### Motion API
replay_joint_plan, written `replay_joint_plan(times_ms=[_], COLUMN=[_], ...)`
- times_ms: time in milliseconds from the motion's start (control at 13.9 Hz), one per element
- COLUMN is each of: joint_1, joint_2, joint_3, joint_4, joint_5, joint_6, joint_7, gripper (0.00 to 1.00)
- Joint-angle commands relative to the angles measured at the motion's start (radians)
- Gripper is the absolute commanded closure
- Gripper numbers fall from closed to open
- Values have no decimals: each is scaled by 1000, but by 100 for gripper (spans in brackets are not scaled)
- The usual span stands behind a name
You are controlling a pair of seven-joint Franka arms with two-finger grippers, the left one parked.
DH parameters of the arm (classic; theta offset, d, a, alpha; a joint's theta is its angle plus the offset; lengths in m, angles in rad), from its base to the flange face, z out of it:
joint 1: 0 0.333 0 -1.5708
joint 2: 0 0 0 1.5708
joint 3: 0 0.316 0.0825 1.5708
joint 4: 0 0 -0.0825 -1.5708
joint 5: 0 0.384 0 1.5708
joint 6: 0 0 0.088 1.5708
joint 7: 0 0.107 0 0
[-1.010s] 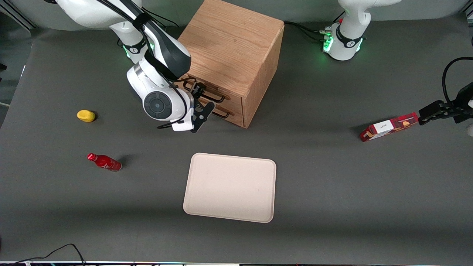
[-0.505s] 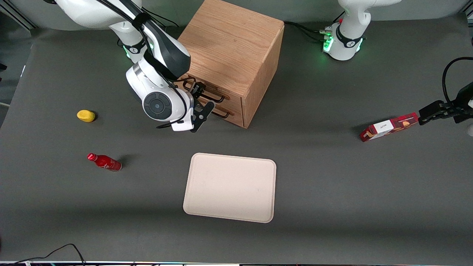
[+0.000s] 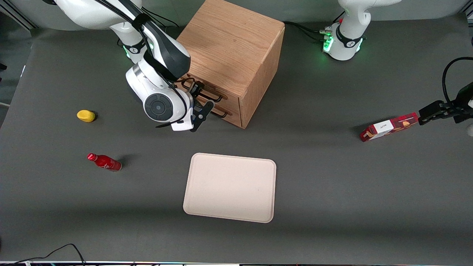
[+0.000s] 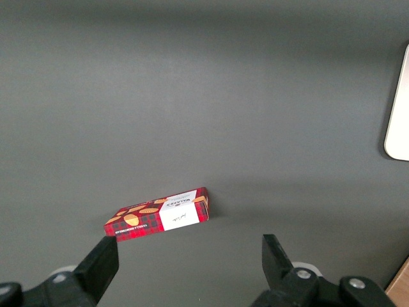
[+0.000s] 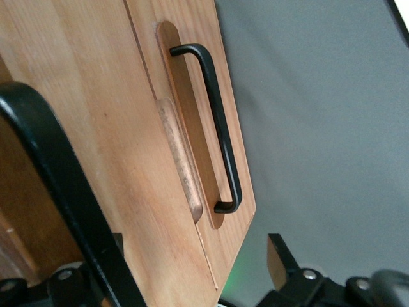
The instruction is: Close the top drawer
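The oak cabinet [image 3: 231, 44] stands at the back of the table. Its top drawer [image 3: 225, 96] looks almost flush with the cabinet's front, and its black bar handle [image 3: 211, 97] sticks out. My right gripper [image 3: 202, 99] is open right in front of the drawer, with one finger on each side of that handle. In the right wrist view the top drawer's front [image 5: 96, 128] fills the left of the frame, its handle [image 5: 57, 192] shows as a thick black bar very close, and the gripper [image 5: 192, 272] stands open against the wood.
The lower drawer's handle [image 3: 221, 113] [image 5: 217, 128] is just below. A beige tray [image 3: 229, 186] lies nearer the front camera. A red bottle [image 3: 104, 162] and a yellow object [image 3: 85, 115] lie toward the working arm's end. A red box [image 3: 390, 126] [image 4: 160, 217] lies toward the parked arm's end.
My gripper has hardly moved. The cabinet has shifted slightly.
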Motion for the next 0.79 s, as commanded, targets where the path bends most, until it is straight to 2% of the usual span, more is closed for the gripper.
replay_joint_plan(times_ms=[0, 505, 721], joint_1=[-8, -9, -20], joint_2=[-11, 4, 6], joint_3=[25, 17, 5], joint_4=[57, 115, 185], joint_5=[35, 35, 35], joint_6=[-85, -86, -155], joint_7=[17, 14, 14], gripper=[0, 0, 0])
